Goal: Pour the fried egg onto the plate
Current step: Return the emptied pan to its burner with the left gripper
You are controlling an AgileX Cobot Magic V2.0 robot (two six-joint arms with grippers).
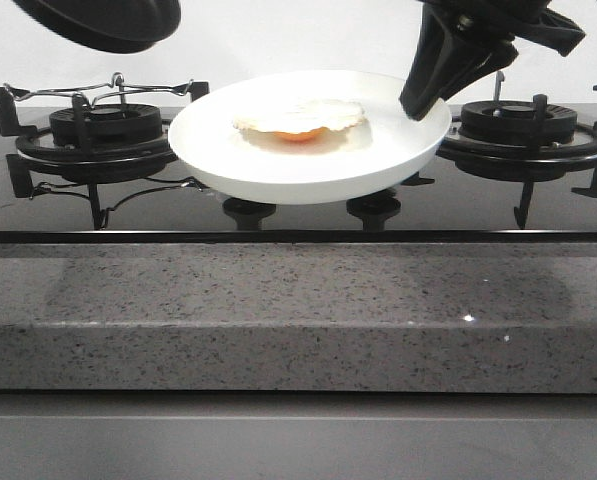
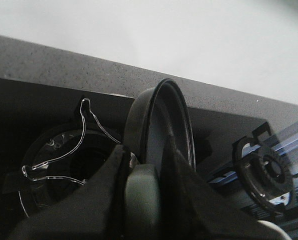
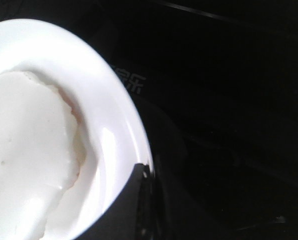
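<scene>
White, glossy round plate [image 1: 278,165], clamped by the right hand [image 1: 418,105], already carries the small fried egg [image 1: 300,120]; the left hand [image 2: 144,200] grips the black frying pan [image 2: 161,125], likely parked next.

I saw a black frying pan [image 1: 103,22] raised above the left burner [image 1: 96,135] of the glossy hob [image 1: 298,215], fronted by speckled grey counter [image 1: 298,310]

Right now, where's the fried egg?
In the front view the fried egg lies on the plate, held by the right claw mid-stove between the two burners.
</scene>
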